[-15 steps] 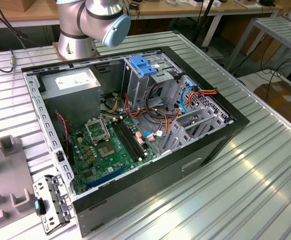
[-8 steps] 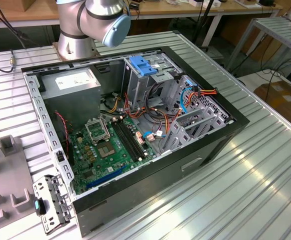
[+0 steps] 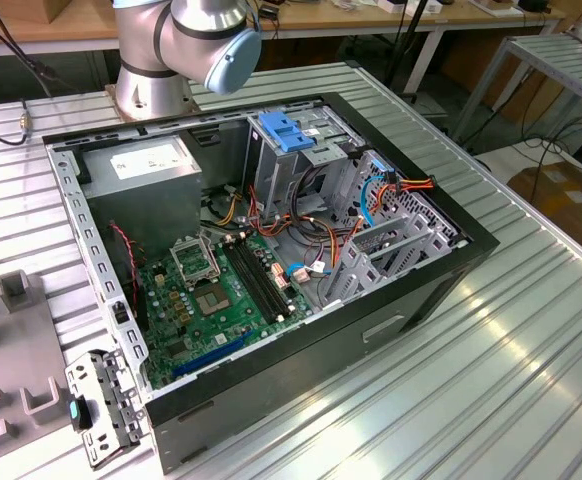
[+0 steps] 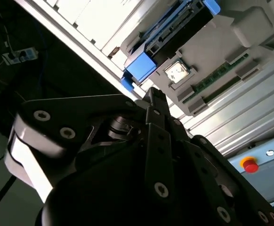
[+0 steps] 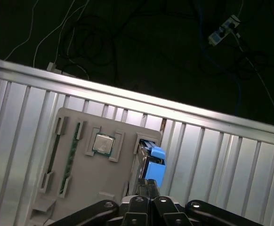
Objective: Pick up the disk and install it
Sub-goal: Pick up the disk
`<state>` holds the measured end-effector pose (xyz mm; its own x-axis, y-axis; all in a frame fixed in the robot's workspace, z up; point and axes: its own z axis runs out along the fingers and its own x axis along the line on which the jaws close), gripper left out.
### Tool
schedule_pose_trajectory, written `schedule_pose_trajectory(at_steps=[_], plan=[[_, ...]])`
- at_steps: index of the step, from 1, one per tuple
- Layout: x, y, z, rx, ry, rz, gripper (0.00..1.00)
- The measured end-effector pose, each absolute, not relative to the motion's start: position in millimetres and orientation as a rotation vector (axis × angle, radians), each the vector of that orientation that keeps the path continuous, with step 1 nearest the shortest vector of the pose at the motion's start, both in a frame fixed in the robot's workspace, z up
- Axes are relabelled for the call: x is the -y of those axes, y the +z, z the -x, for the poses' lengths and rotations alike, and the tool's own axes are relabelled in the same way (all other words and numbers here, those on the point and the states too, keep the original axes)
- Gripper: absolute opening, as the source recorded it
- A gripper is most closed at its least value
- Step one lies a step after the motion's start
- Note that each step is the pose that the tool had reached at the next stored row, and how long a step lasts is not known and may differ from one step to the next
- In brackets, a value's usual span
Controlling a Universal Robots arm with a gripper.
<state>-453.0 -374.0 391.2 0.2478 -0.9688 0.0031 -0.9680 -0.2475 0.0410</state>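
Note:
The disk (image 5: 154, 165) stands on edge in a slot of a grey holder tray (image 5: 104, 181); its dark body is framed by bright blue rails. In the second wrist view the disk (image 4: 174, 33) shows a blue end tab nearest to me. My gripper (image 5: 149, 189) hangs close over that blue end, apart from it. Its two dark fingers (image 4: 154, 110) are pressed together, shut, with nothing between them. In the exterior view the open computer case (image 3: 451, 262) lies on the aluminium table, with a paler blue slotted bracket (image 3: 285, 131) at its drive cage.
The grey tray also holds a processor chip (image 5: 103, 142) and a memory stick (image 5: 72, 151). The ribbed table's edge (image 5: 127, 101) borders a dark floor with cables. A red stop button (image 4: 249, 165) sits beyond the tray. Inside the case lie the motherboard (image 3: 216, 300) and orange cables (image 3: 321, 235).

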Motion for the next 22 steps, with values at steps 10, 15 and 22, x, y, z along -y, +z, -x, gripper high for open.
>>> schedule_pose_trajectory(at_steps=[10, 15, 22], plan=[[373.9, 391.3, 453.0, 1.851, -0.034, -2.495, 0.11], [373.9, 391.3, 452.9, 1.85, -0.034, -2.496, 0.11], [374.0, 391.2, 452.9, 1.816, -0.033, -2.52, 0.11]])
